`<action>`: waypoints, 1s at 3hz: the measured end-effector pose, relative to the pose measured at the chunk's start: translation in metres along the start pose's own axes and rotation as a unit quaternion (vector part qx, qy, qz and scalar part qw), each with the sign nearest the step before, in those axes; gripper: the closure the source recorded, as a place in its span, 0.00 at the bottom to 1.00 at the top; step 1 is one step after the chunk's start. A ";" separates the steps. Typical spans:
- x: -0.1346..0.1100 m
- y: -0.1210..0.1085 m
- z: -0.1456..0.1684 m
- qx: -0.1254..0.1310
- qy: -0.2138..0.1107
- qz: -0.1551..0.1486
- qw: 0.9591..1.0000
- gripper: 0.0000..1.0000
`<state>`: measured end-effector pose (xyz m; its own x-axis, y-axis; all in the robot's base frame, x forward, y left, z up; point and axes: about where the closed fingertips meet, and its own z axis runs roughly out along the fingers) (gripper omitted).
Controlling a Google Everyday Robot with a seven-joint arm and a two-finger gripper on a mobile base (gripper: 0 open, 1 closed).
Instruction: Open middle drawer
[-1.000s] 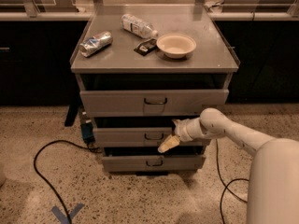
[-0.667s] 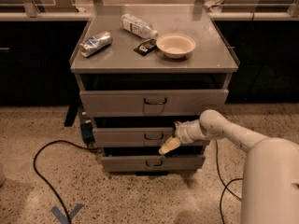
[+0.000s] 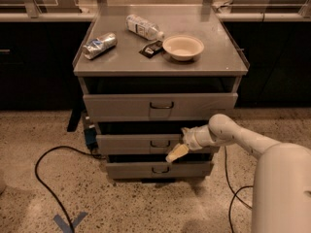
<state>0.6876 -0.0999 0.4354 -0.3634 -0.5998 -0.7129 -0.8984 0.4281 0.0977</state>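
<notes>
The middle drawer (image 3: 131,143) is a low, wide grey front with a small dark loop handle (image 3: 160,143) at its centre, set between a taller top drawer (image 3: 121,107) and a bottom drawer (image 3: 126,170). It stands out only slightly from the cabinet. My gripper (image 3: 177,143) is at the drawer's front, just right of the handle and not around it. It looks open: one cream fingertip (image 3: 176,153) points down-left over the drawer's lower edge, and the other is near its upper edge.
The cabinet's top (image 3: 116,62) holds a crushed can (image 3: 99,45), a plastic bottle (image 3: 143,27), a dark packet (image 3: 150,48) and a white bowl (image 3: 183,47). A black cable (image 3: 43,178) loops on the floor at the left. Dark counters stand on both sides.
The gripper has stayed at almost the same spot by the middle drawer's handle. The drawer has not visibly moved.
</notes>
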 end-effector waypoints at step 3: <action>0.007 0.058 -0.023 -0.058 0.009 0.017 0.998 0.00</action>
<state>0.6278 -0.0944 0.4519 -0.3975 -0.5983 -0.6957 -0.9077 0.3677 0.2024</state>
